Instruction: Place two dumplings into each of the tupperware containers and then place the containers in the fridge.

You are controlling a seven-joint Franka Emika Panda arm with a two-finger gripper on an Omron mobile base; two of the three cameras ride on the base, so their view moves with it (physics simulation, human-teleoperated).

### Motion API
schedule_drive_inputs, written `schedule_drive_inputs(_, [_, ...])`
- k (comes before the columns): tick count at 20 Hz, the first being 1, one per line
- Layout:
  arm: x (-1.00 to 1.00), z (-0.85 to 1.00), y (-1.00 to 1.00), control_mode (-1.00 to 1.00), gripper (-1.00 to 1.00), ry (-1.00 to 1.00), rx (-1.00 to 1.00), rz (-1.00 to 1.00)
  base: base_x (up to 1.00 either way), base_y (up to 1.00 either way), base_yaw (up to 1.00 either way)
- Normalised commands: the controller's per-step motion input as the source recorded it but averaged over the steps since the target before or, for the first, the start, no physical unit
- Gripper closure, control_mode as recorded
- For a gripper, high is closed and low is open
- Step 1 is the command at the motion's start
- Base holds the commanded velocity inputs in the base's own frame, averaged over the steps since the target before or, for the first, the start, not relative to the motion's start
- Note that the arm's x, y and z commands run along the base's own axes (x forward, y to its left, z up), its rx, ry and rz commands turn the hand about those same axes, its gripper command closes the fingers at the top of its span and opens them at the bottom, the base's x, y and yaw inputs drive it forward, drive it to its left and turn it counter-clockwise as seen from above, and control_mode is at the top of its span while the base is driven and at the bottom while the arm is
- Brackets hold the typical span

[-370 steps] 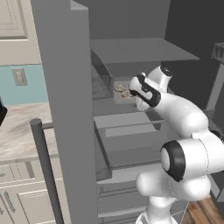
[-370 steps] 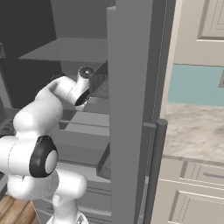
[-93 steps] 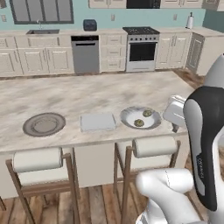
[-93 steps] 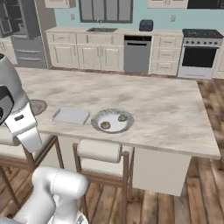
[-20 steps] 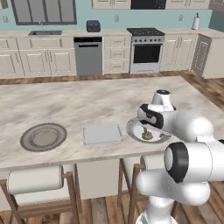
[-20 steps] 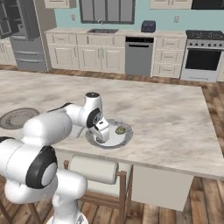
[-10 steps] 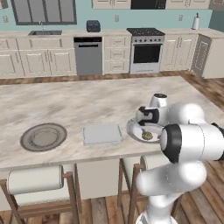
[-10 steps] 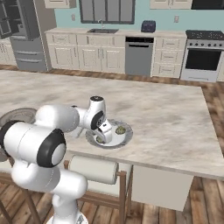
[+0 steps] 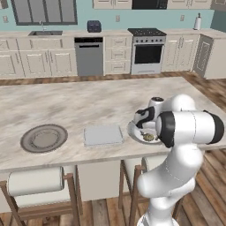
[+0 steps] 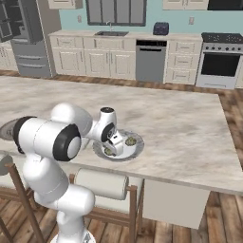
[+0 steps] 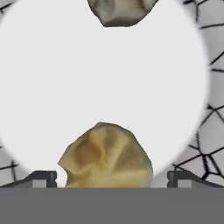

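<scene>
The hand view looks straight down into a white bowl (image 11: 52,87). One dumpling (image 11: 107,156) sits low in this view, between the two dark fingertips (image 11: 43,177) of the gripper (image 11: 111,179). The fingertips stand wide apart, one on each side of the dumpling, and I cannot see that they touch it. The dumpling is tan-yellow, rounded, with deep folds and creases on its top. A second dumpling (image 11: 120,11) lies at the top edge of the same view, more grey-beige and cut off by the frame. Around the bowl a grey surface with dark crack-like lines is seen.

The left base view gives the wider place. The bowl (image 9: 133,129) stands on the marble counter (image 9: 66,103), near its front edge, and the gripper (image 9: 145,126) is down over it. Just beside the bowl, to the left, lies a shallow pale grey container (image 9: 103,135), and I see nothing in it. Farther left rests a round brownish-grey plate (image 9: 43,137).

The right base view shows the bowl (image 10: 135,148) from the other side, with the gripper (image 10: 114,142) low in it, and a dumpling (image 10: 130,141) beside the hand. At the far left of this view, behind the counter, stands the grey fridge (image 10: 28,40).
</scene>
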Motion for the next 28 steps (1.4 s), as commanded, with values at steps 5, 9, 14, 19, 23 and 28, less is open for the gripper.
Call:
schedule_drive_inputs(5, [0.08, -0.20, 0.00, -1.00, -1.00, 0.00, 0.00, 0.00, 0.00, 0.00, 0.00])
schedule_drive_inputs(9, [0.00, -0.11, 0.00, -1.00, 1.00, 0.07, 0.00, 0.00, 0.00, 0.00, 0.00])
schedule_drive_inputs(14, [0.00, 0.00, 0.00, -1.00, 1.00, 0.01, 0.00, 0.00, 0.00, 0.00, 0.00])
schedule_drive_inputs(19, [0.06, 0.10, 0.12, -1.00, 1.00, 0.00, 0.00, 0.01, 0.00, 0.00, 0.00])
schedule_drive_inputs(23, [0.00, 0.19, 0.62, -1.00, 1.00, 0.00, 0.00, 0.02, 0.00, 0.00, 0.00])
schedule_drive_inputs(28, [0.10, 0.15, 0.85, -1.00, 1.00, -0.01, 0.00, 0.02, 0.00, 0.00, 0.00])
